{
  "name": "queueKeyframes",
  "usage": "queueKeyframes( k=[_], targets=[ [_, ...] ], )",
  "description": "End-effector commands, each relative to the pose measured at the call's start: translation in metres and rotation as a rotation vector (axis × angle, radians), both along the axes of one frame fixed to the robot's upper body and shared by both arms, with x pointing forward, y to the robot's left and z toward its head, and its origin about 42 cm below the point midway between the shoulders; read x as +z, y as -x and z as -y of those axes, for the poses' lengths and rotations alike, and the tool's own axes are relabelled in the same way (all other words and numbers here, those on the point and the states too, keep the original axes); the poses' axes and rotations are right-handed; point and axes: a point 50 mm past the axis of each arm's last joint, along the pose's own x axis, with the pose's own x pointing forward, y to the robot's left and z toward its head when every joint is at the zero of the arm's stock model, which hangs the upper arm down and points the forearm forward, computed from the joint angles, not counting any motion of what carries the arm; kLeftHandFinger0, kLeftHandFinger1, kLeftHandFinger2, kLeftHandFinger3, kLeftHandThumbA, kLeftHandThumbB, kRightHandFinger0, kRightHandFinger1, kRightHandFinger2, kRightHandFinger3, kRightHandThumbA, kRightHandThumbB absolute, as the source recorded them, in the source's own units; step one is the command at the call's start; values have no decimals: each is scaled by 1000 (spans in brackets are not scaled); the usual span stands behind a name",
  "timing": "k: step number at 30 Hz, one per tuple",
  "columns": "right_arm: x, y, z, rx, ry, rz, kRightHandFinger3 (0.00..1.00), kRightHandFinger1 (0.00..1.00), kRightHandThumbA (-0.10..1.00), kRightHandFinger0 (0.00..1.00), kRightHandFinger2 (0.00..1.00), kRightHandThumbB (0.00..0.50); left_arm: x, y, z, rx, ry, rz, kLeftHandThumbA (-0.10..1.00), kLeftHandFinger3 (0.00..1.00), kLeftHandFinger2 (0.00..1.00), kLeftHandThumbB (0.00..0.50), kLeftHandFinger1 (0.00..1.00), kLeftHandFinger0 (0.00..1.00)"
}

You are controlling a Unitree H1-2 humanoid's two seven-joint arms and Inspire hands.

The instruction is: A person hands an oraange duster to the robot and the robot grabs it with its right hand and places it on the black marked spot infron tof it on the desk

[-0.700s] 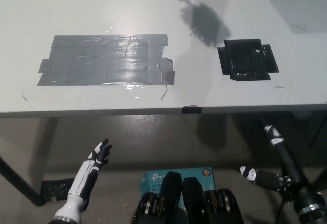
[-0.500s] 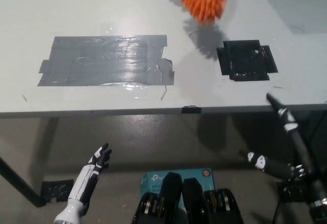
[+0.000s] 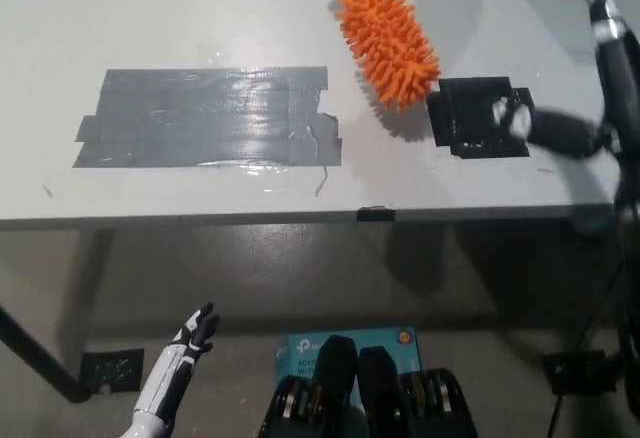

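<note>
Orange duster (image 3: 388,40) held above desk (image 3: 200,18), left of black right hand (image 3: 590,78), long axis diagonal. Right hand nearer, fingers spread, holding nothing. White left hand (image 3: 190,336) rests low, open.

Only print in view: teal box (image 3: 345,343) on the floor, below the desk's front edge (image 3: 300,218). White lettering on its top face, partly hidden and only partly readable. Small round orange mark at the box's right end, unreadable. Nothing legible on the desk side of that edge: no labels, numbers or signs.
</note>
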Motion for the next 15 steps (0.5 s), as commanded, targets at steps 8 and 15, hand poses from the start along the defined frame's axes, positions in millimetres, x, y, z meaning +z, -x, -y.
queueKeyframes(
  k=[8,15],
  targets=[
    [62,-119,-45,-83,137,-256,1000,1000,1000,1000,1000,367,22,-10,6,-32,-3,105,999,1000,1000,198,1000,1000],
    [64,-172,-73,-66,141,-485,1000,1000,1000,1000,1000,347,25,-16,8,-44,-11,128,1000,1000,1000,187,1000,1000]
  ],
)
